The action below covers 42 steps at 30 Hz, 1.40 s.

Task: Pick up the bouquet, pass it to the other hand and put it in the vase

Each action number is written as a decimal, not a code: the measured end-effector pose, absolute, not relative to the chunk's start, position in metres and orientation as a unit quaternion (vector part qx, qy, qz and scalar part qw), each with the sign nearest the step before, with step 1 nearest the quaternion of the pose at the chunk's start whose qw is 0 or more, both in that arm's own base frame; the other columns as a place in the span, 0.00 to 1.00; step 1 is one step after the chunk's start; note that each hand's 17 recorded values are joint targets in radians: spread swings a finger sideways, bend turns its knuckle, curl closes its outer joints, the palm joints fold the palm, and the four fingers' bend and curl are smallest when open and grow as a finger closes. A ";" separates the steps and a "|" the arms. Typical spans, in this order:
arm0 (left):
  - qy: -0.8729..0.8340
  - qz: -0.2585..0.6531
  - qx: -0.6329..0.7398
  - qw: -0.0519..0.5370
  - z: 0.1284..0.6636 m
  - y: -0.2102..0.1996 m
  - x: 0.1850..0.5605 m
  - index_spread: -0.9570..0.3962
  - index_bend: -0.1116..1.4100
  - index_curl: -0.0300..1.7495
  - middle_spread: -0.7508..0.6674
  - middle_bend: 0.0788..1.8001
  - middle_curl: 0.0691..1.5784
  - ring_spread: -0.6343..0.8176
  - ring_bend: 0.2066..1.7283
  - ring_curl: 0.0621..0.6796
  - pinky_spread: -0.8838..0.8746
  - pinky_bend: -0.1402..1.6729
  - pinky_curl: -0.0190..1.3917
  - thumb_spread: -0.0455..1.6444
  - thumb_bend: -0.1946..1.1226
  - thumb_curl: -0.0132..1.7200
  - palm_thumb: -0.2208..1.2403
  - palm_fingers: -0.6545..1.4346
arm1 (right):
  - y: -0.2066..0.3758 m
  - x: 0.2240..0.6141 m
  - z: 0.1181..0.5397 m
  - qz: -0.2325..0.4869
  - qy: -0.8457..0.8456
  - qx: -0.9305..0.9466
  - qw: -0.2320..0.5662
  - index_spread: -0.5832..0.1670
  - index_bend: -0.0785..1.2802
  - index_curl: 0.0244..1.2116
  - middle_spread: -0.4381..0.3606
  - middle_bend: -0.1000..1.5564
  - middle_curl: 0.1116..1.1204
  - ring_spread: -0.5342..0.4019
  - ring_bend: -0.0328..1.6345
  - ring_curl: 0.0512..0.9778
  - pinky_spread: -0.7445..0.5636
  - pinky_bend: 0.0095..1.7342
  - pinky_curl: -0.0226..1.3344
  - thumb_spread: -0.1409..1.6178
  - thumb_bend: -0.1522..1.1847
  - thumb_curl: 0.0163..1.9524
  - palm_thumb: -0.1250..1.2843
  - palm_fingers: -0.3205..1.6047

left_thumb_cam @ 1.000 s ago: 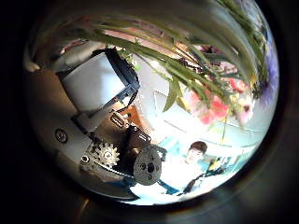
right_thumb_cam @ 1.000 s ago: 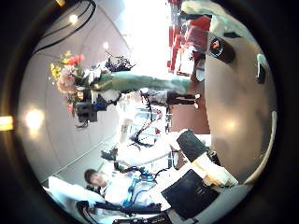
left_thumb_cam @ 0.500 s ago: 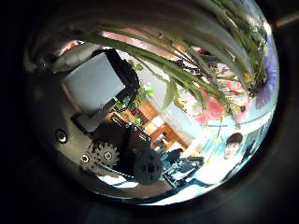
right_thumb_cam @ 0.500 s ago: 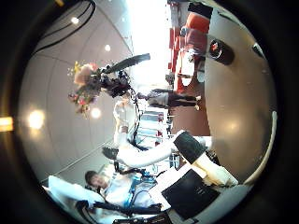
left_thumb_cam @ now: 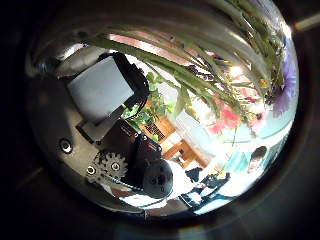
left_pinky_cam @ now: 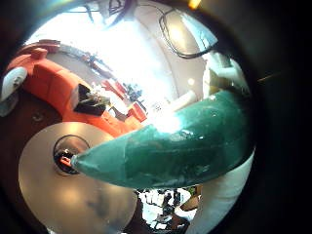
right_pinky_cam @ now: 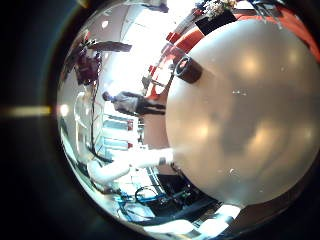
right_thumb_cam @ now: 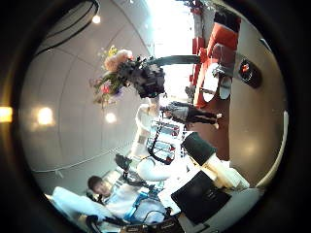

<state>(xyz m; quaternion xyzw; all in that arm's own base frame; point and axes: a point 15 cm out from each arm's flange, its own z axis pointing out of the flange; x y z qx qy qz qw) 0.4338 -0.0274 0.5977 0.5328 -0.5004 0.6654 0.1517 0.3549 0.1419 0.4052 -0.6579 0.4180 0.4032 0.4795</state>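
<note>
The bouquet [left_thumb_cam: 215,70] is up in the air, well clear of the worktop [right_pinky_cam: 240,110], its wrapped stem bundle [left_pinky_cam: 171,146] lying close across the left robot hand [right_thumb_cam: 146,76], whose fingers [left_thumb_cam: 105,85] are curled round it, blooms [right_thumb_cam: 115,66] fanned out beyond the grip. The right robot hand [right_thumb_cam: 209,189] hangs apart from it with its fingers seemingly loose and nothing in them, and the dark vase [right_pinky_cam: 187,69] stands on the far part of the worktop. With the pass done, I judge the left robot hand should lower the wrapped stem end into the vase, and should release only once it is in there.
</note>
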 end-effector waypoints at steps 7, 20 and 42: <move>-0.493 0.659 0.542 0.171 0.566 -0.025 0.455 0.15 0.45 0.76 0.19 0.65 0.55 0.17 0.86 0.76 0.15 0.70 0.72 0.67 0.19 0.53 0.86 0.83 | 0.140 0.358 0.401 0.404 0.424 -0.653 0.479 0.38 0.17 0.24 0.63 0.18 0.22 0.75 0.28 0.20 0.86 0.26 0.27 0.65 0.10 0.27 0.62 0.19; -0.490 0.649 0.553 0.182 0.540 -0.030 0.477 0.14 0.43 0.78 0.19 0.64 0.55 0.17 0.85 0.75 0.14 0.68 0.74 0.68 0.17 0.54 0.87 0.84 | 0.138 0.365 0.397 0.394 0.437 -0.651 0.480 0.39 0.18 0.23 0.64 0.17 0.22 0.76 0.27 0.20 0.86 0.25 0.26 0.65 0.10 0.27 0.62 0.19; -0.481 0.624 0.573 0.224 0.502 -0.032 0.487 0.15 0.30 0.79 0.20 0.61 0.50 0.14 0.75 0.66 0.13 0.66 0.64 0.58 0.13 0.45 0.77 0.86 | 0.141 0.363 0.399 0.392 0.431 -0.656 0.480 0.39 0.18 0.23 0.64 0.18 0.21 0.76 0.24 0.21 0.87 0.24 0.24 0.65 0.10 0.27 0.63 0.21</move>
